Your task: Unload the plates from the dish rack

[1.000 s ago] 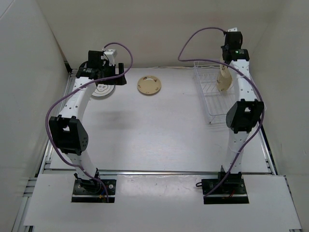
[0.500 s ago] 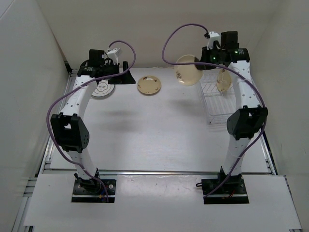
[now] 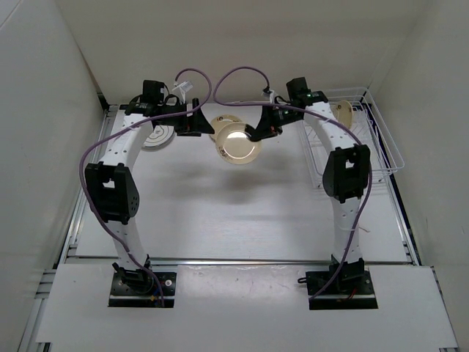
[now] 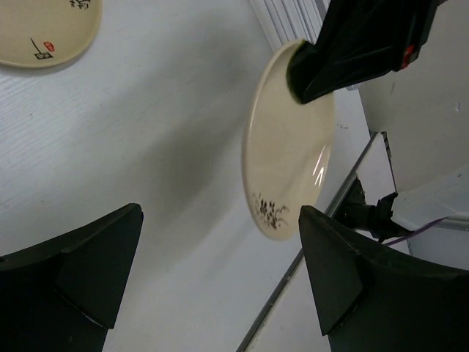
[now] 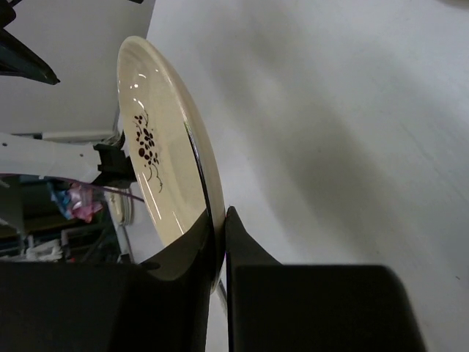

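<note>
My right gripper [image 3: 256,133] is shut on the rim of a tan-yellow plate [image 3: 238,143] and holds it tilted in the air over the back middle of the table. In the right wrist view the plate [image 5: 165,169], with a small dark flower mark, stands on edge between my fingers [image 5: 220,227]. A second tan plate [image 3: 223,122] lies on the table just behind it. My left gripper [image 3: 199,125] is open and empty, facing the held plate [image 4: 289,139] from the left. A ring-pattern plate [image 3: 155,137] lies at the back left. The white wire dish rack [image 3: 385,150] at the back right holds one more plate [image 3: 341,110].
White walls close in the left, back and right sides. Purple cables [image 3: 220,77] arc above both wrists. The tabletop plate also shows at the top left of the left wrist view [image 4: 44,29]. The two grippers are close together at the back middle.
My right arm has swung left from the dish rack to the back middle, carrying the tan plate. My left gripper has moved right toward it. The rack's outline looks shifted.
</note>
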Action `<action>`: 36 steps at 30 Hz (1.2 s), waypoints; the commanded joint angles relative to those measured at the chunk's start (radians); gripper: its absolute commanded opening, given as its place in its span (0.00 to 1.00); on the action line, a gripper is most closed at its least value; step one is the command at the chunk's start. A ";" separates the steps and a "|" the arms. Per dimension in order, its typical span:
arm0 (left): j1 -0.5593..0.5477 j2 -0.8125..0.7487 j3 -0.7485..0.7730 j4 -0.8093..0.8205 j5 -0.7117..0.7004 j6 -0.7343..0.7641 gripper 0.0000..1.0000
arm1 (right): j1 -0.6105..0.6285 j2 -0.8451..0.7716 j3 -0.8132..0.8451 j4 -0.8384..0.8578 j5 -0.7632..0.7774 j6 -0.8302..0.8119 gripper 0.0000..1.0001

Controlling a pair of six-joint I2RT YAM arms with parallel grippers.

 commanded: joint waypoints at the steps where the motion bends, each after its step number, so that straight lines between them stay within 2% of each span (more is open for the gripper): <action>1: 0.002 -0.011 0.000 0.006 0.065 -0.004 0.98 | 0.023 0.016 0.037 0.053 -0.115 0.051 0.00; 5: -0.007 -0.002 0.000 0.006 0.065 -0.004 0.87 | 0.048 0.040 0.056 0.085 -0.157 0.098 0.00; 14: -0.036 0.027 0.000 0.006 0.065 -0.004 0.53 | 0.068 0.070 0.056 0.136 -0.228 0.160 0.00; 21: -0.045 0.027 0.000 0.006 0.065 -0.004 0.44 | 0.068 0.079 0.065 0.165 -0.247 0.180 0.00; 25: -0.064 0.027 0.000 0.006 0.074 0.014 0.23 | 0.068 0.079 0.065 0.165 -0.247 0.189 0.00; 26: -0.064 0.027 0.000 0.006 0.074 0.023 0.13 | 0.068 0.079 0.065 0.165 -0.247 0.189 0.00; 27: -0.064 0.027 0.000 0.006 0.074 0.023 0.10 | 0.068 0.079 0.065 0.165 -0.247 0.189 0.00; 28: -0.064 0.027 0.000 0.006 0.059 0.023 0.10 | 0.068 0.079 0.065 0.165 -0.212 0.178 0.06; 29: -0.064 0.027 0.000 0.006 0.038 0.023 0.10 | 0.068 0.070 0.065 0.152 -0.187 0.158 0.22; 30: -0.064 0.027 0.000 0.006 0.021 0.023 0.10 | 0.068 0.059 0.077 0.107 -0.155 0.138 0.58; 31: -0.064 0.027 0.011 0.006 -0.005 0.010 0.10 | 0.068 0.050 0.077 0.084 -0.115 0.115 0.68; 32: -0.064 0.027 0.011 0.017 -0.034 -0.018 0.10 | 0.068 0.027 0.091 0.057 -0.066 0.051 0.74; 33: -0.064 0.027 0.023 0.035 -0.117 -0.038 0.10 | 0.059 0.011 0.105 0.002 0.076 0.013 0.78; 36: -0.064 0.027 0.057 0.053 -0.298 -0.123 0.10 | 0.024 -0.088 0.076 -0.022 0.320 -0.083 0.81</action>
